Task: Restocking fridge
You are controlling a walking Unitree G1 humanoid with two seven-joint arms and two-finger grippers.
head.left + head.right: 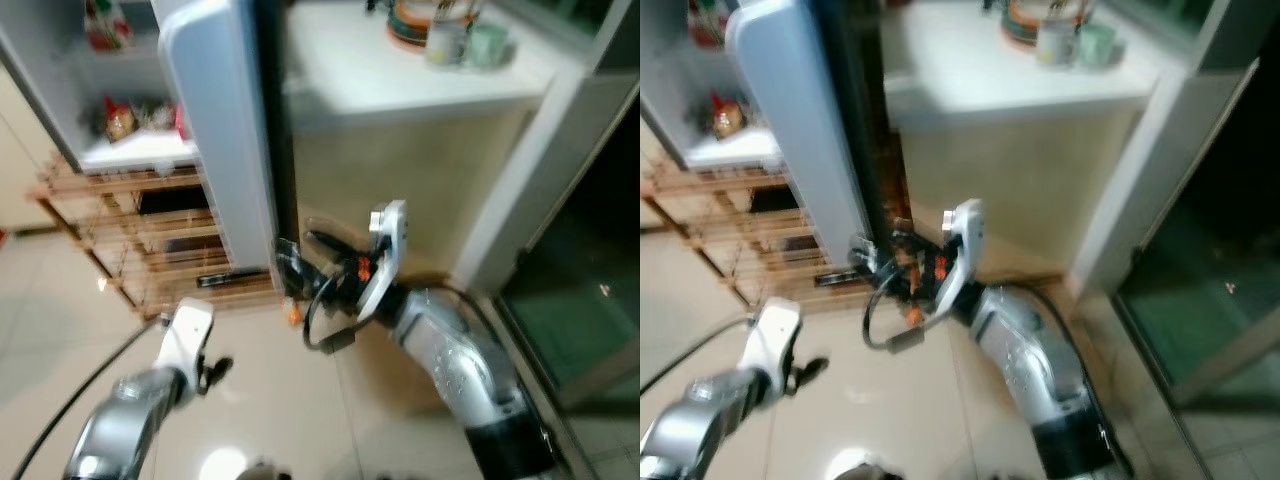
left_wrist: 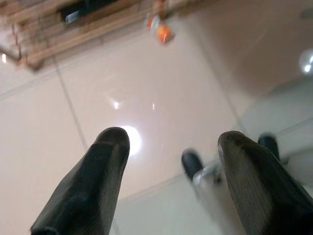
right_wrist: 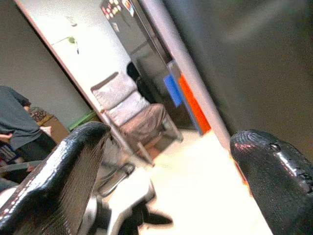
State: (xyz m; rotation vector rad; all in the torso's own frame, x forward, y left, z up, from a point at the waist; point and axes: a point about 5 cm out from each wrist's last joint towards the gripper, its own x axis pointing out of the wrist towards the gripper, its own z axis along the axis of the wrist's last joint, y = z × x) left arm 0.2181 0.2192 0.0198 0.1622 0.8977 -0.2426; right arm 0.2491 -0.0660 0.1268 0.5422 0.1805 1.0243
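Observation:
The fridge's white door (image 1: 220,130) stands open, and its lit shelves (image 1: 140,150) at the upper left hold some jars and packets (image 1: 125,118). My right gripper (image 1: 300,258) reaches low to the door's bottom edge, beside the dark gap next to the counter. In the right wrist view its fingers (image 3: 73,166) are apart around nothing, so the right gripper (image 3: 171,137) is open. My left gripper (image 1: 215,368) hangs low over the floor tiles. The left wrist view shows the left gripper (image 2: 173,142) open and empty.
A wooden rack (image 1: 140,230) stands below the fridge shelves. A white counter (image 1: 400,85) carries containers (image 1: 445,30). A small orange thing (image 2: 164,33) lies on the floor. A glass door (image 1: 570,320) is at the right. A person (image 3: 17,122) and a chair (image 3: 132,115) show in the right wrist view.

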